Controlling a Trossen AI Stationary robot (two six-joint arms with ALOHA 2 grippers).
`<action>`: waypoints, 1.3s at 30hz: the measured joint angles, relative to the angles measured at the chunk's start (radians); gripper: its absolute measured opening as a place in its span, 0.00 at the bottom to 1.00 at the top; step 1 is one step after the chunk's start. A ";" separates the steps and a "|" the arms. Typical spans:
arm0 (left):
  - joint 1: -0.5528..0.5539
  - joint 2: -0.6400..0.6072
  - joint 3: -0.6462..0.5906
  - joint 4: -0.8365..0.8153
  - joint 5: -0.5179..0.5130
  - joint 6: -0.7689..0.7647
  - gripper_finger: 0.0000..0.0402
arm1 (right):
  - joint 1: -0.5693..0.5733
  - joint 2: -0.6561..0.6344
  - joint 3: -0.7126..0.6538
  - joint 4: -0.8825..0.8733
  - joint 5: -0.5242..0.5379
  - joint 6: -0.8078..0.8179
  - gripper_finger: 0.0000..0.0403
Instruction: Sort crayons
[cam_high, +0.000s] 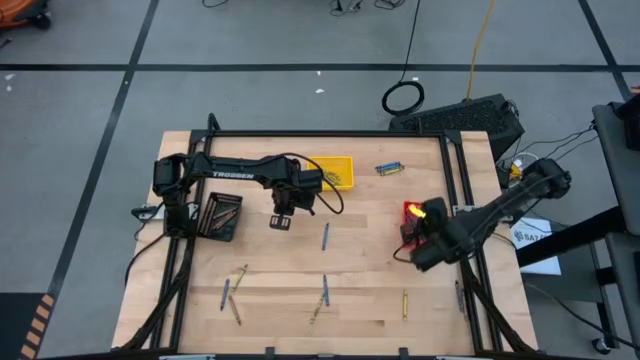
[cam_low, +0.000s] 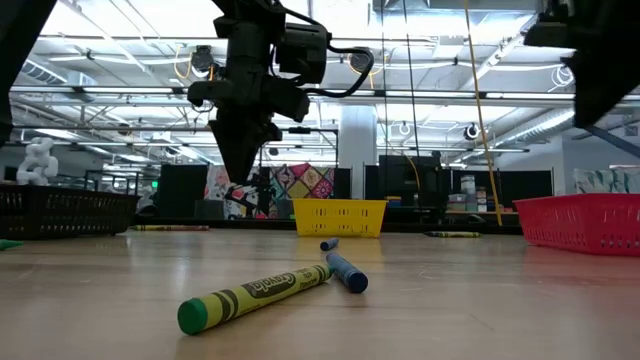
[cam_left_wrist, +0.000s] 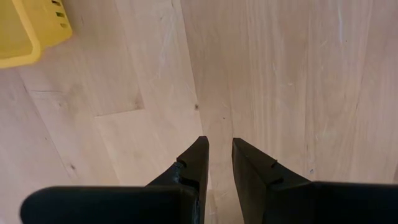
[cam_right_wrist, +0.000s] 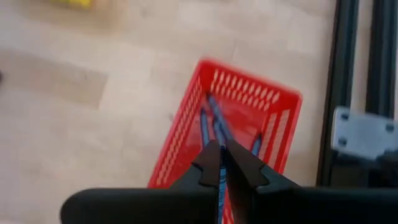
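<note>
Crayons lie scattered over the near half of the table (cam_high: 180, 300); I hold a blue crayon (cam_right_wrist: 219, 174) pinched in my right gripper (cam_right_wrist: 222, 163) directly above the red tray (cam_right_wrist: 186, 118), long axis pointing down into it. My left gripper (cam_left_wrist: 220, 163) hangs narrow and empty beside the yellow tray (cam_left_wrist: 18, 31).

The table (cam_high: 350, 290) is light brown wood. One tray (cam_high: 334, 171) is yellow, one tray (cam_right_wrist: 249, 106) is red with blue crayons (cam_right_wrist: 214, 121) inside, one tray (cam_high: 221, 216) is black. A green-and-yellow crayon (cam_low: 255, 296) touches a blue crayon (cam_low: 346, 272).
</note>
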 joint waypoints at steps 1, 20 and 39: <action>0.000 0.000 0.000 0.003 0.000 0.000 0.16 | -0.016 -0.011 0.000 -0.004 0.018 -0.014 0.00; 0.000 0.000 0.000 0.015 -0.134 -0.053 0.16 | -0.221 -0.052 -0.165 0.134 -0.020 -0.294 0.00; 0.000 0.000 0.000 0.065 -0.288 -0.052 0.16 | -0.279 -0.052 -0.198 0.198 -0.018 -0.435 0.09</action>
